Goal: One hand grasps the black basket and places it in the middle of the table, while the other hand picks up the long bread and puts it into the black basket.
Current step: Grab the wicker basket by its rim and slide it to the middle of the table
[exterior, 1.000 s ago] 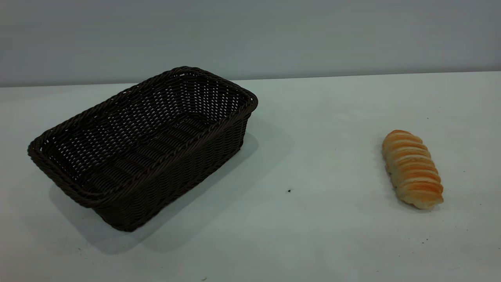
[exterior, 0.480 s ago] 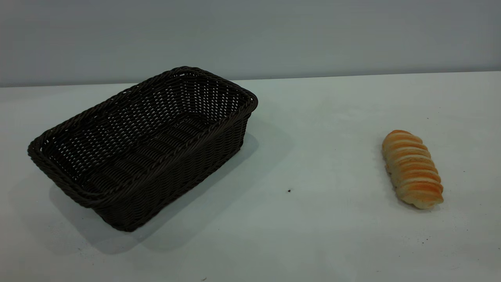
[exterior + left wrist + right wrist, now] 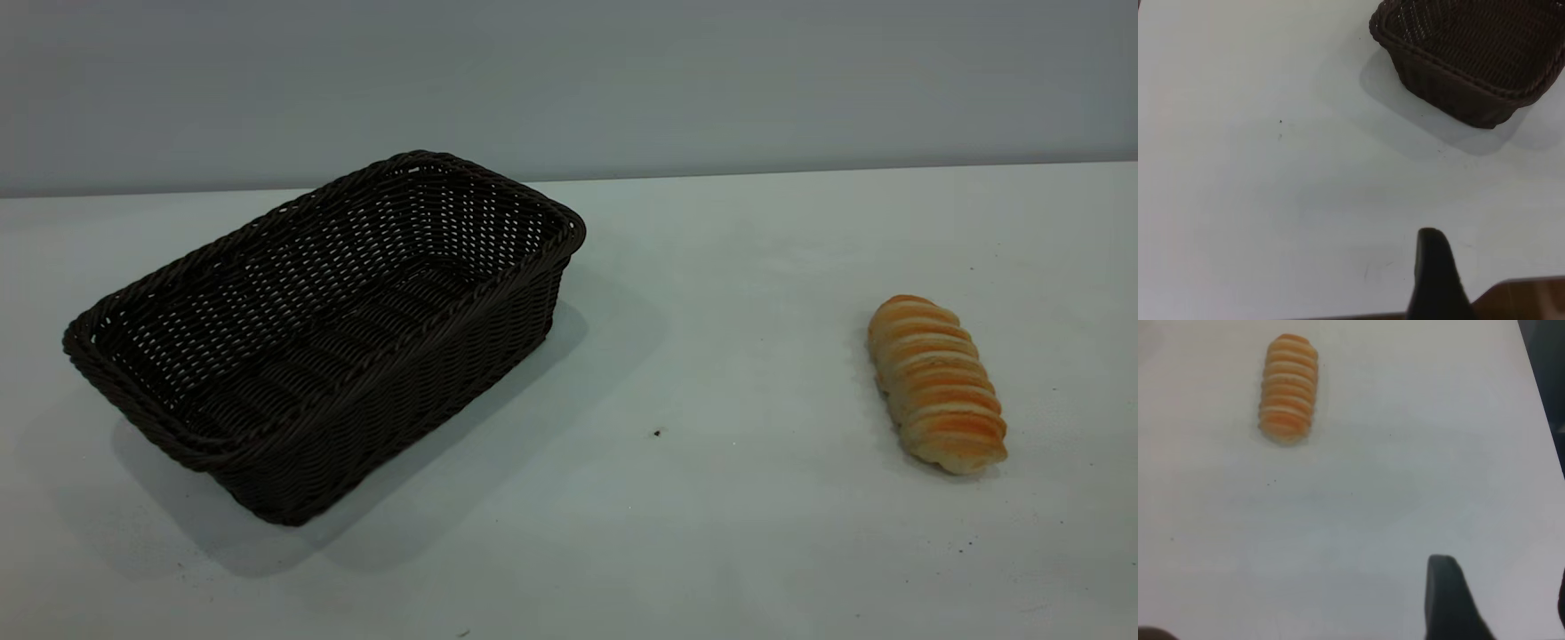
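End effectors (image 3: 1436,277) (image 3: 1451,600) touch nothing — bread (image 3: 937,383), basket (image 3: 320,329) apart.

No text, label, brand, number or sign is readable anywhere.

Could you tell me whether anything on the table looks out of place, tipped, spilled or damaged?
Nothing stands out. The basket sits flat and empty at the left, angled to the table edge; the bread lies whole, ridged side up, at the right.

White table (image 3: 729,533): black basket (image 3: 324,333) standing at left; long bread (image 3: 936,382) lying well apart at right, ridged side up.
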Controlling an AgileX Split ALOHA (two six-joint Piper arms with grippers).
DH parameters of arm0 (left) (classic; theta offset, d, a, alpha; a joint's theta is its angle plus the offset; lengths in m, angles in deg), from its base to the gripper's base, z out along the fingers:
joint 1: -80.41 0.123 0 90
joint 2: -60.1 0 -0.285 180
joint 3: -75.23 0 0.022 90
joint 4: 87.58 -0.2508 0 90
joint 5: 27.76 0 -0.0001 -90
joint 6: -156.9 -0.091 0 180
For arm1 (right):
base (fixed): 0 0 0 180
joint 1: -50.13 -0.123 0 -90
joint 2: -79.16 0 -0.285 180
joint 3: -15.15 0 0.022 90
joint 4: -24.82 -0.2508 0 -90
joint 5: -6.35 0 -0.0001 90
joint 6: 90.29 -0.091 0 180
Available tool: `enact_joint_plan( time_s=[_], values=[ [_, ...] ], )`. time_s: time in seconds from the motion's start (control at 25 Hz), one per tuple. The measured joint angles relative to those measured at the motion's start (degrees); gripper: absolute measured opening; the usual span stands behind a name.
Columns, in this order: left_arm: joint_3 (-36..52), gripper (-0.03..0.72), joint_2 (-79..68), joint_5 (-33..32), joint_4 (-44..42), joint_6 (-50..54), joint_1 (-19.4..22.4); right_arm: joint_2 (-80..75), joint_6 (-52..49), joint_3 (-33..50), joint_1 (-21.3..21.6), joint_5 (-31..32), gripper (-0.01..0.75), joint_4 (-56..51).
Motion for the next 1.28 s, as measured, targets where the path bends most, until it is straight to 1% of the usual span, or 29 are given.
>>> enact_joint_plan(
  time_s=[0.24,0.36,0.52,0.64,0.76,0.88,0.96,1.08,1.2,1.28],
  values=[
    [-0.11,0.541,0.0,0.25,0.08,0.0,0.0,0.0,0.0,-0.41,0.0,-0.56,0.371,0.0],
    [-1.12,0.541,0.0,3.43,1.64,0.14,0.05,-0.96,0.0,-1.46,0.0,-4.94,0.371,-0.32],
    [-1.71,0.541,-4.42,5.11,2.78,1.86,0.05,-6.22,0.59,-1.67,0.0,-12.32,0.371,-2.33],
    [-1.71,0.541,-13.24,8.21,2.78,2.25,0.05,-13.04,2.79,-1.67,0.0,-16.05,0.371,-5.09],
    [-1.71,0.541,-25.52,13.97,2.92,2.29,0.05,-21.29,6.53,-1.67,0.0,-19.36,0.371,-9.63],
    [-3.36,0.541,-37.9,18.26,2.96,2.35,0.05,-28.04,10.28,-1.67,0.0,-22.13,0.371,-13.48],
    [-5.77,0.541,-45.44,19.56,3.22,2.91,0.05,-32.13,12.2,-1.67,0.0,-23.96,0.371,-15.65],
    [-10.22,0.541,-55.7,19.92,5.97,5.2,0.05,-35.82,13.97,-1.67,0.0,-25.65,0.371,-17.11],
    [-13.64,0.541,-63.44,21.09,9.48,8.93,0.05,-36.35,14.48,-1.67,0.0,-26.12,0.371,-17.69],
    [-14.17,0.541,-66.68,23.31,11.59,11.85,0.05,-36.05,14.48,-1.67,0.0,-26.23,0.371,-17.81]
  ],
)
